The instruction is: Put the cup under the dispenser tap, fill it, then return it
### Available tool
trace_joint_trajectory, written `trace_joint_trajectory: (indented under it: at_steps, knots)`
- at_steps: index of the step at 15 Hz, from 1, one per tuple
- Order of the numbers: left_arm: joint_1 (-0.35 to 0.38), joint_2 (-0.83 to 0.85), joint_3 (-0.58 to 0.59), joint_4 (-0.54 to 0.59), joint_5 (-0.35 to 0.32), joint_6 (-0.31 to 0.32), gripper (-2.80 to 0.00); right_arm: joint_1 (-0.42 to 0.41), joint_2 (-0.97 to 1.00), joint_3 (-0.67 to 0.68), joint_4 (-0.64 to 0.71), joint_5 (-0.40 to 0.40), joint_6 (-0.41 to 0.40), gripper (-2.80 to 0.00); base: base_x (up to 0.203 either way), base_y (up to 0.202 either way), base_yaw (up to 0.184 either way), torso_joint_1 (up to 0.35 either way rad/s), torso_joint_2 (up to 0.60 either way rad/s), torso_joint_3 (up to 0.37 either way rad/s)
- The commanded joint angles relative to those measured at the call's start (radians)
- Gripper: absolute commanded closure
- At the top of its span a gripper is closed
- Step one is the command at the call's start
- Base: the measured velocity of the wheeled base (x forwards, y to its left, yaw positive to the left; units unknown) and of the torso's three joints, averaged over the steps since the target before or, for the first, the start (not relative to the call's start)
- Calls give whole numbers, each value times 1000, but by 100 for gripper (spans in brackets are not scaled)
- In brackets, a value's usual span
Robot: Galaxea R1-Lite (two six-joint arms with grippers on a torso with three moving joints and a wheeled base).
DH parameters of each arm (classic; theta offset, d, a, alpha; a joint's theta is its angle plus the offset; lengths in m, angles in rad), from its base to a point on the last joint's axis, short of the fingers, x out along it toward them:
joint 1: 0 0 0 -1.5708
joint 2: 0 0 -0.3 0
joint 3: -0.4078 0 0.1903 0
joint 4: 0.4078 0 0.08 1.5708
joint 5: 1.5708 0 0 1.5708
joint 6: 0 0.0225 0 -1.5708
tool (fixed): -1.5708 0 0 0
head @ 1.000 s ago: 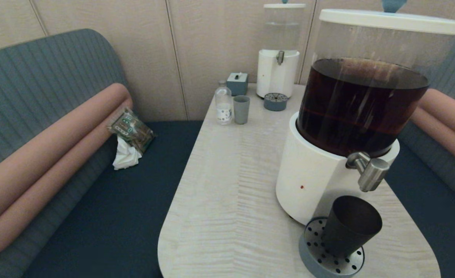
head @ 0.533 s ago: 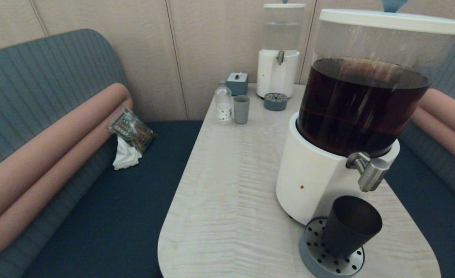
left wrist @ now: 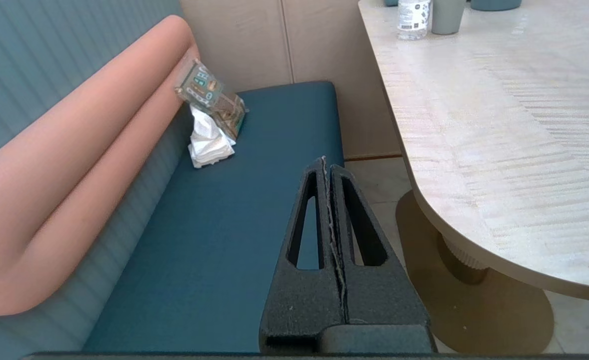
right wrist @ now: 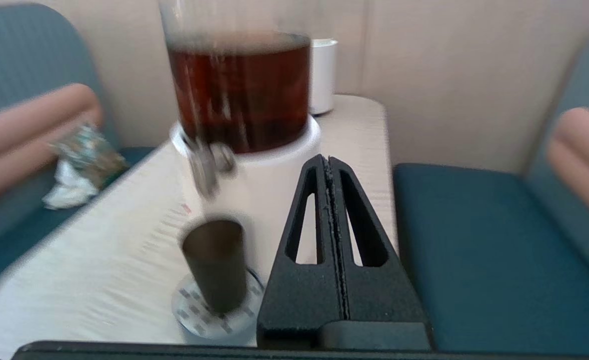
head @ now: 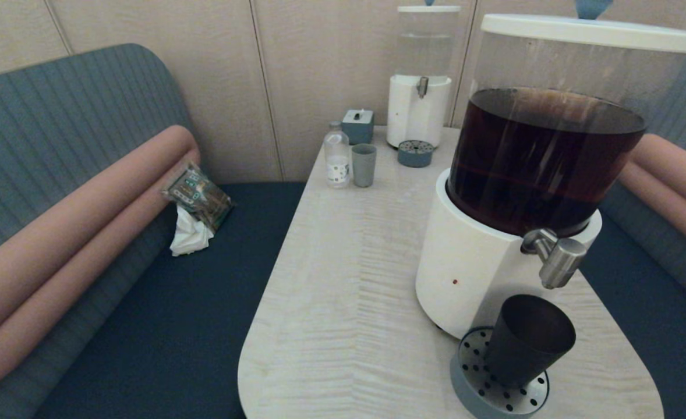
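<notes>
Cup (head: pixel 528 340) sits on drip tray (head: pixel 472 389) at bench's near right corner, under tap (head: pixel 559 263), ready to fill. My right pincer (right wrist: pixel 328 162) is pressed together off that corner; left pincer (left wrist: pixel 324 164) too, parked over the sofa seat.

Matte cup (head: pixel 528 340), brushed-steel tap (head: pixel 559 263)

I take this for a café or lounge booth. Padded benches (head: pixel 75 192) with grey-blue ribbed backs and pink bolsters flank a pale wooden tabletop (head: pixel 349 273) against a panelled wall (head: pixel 314 70). At 2 o'clock stands a big self-serve dispenser (head: pixel 529 174) of dark drink, at 12 a smaller one (head: pixel 420 75) of clear liquid, each with a drip tray.
</notes>
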Motion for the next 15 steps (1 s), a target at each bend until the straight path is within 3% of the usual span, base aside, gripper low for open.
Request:
trace_joint_trajectory:
  at_steps: [1, 8, 12, 15]
  knots:
    - [0, 1, 40, -1, 0, 1, 0, 2, 204, -102, 10, 10, 22, 0, 0, 0, 0, 0, 0, 0]
    - [0, 1, 40, -1, 0, 1, 0, 25, 775, -383, 121, 56, 75, 0, 0, 0, 0, 0, 0, 0]
    - [0, 1, 40, -3, 0, 1, 0, 91, 920, -528, 289, 73, 107, 0, 0, 0, 0, 0, 0, 0]
    - [0, 1, 40, -2, 0, 1, 0, 122, 980, -562, 368, 85, 118, 0, 0, 0, 0, 0, 0, 0]
